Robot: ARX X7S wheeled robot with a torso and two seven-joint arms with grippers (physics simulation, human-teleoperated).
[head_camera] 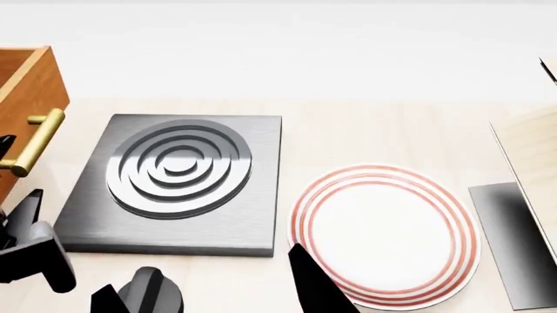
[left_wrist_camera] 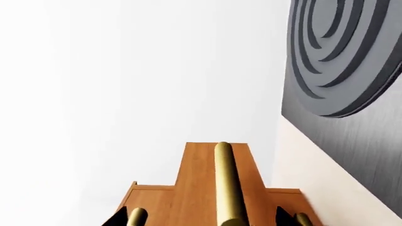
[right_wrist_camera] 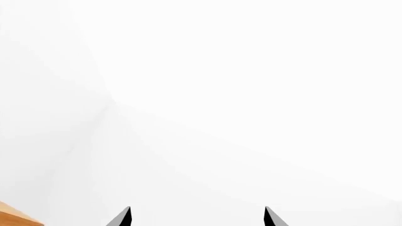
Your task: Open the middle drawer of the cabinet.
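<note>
The orange-brown cabinet [left_wrist_camera: 157,205] fills the near edge of the left wrist view and shows at the far left of the head view [head_camera: 52,85]. Its middle drawer [left_wrist_camera: 197,174] stands out from the two beside it, and the head view shows its paler rim [head_camera: 22,73]. The drawer's brass bar handle [left_wrist_camera: 227,183] [head_camera: 35,140] lies between the fingertips of my left gripper [left_wrist_camera: 199,217], which is open and not touching it. My right gripper [right_wrist_camera: 197,217] is open and empty, facing a white wall.
A grey hob with raised rings [head_camera: 179,182] [left_wrist_camera: 345,70] lies just right of the cabinet. A white plate with red rings [head_camera: 383,235] sits right of the hob. A pale wood box [head_camera: 535,150] and a dark grey panel [head_camera: 513,241] are at the far right.
</note>
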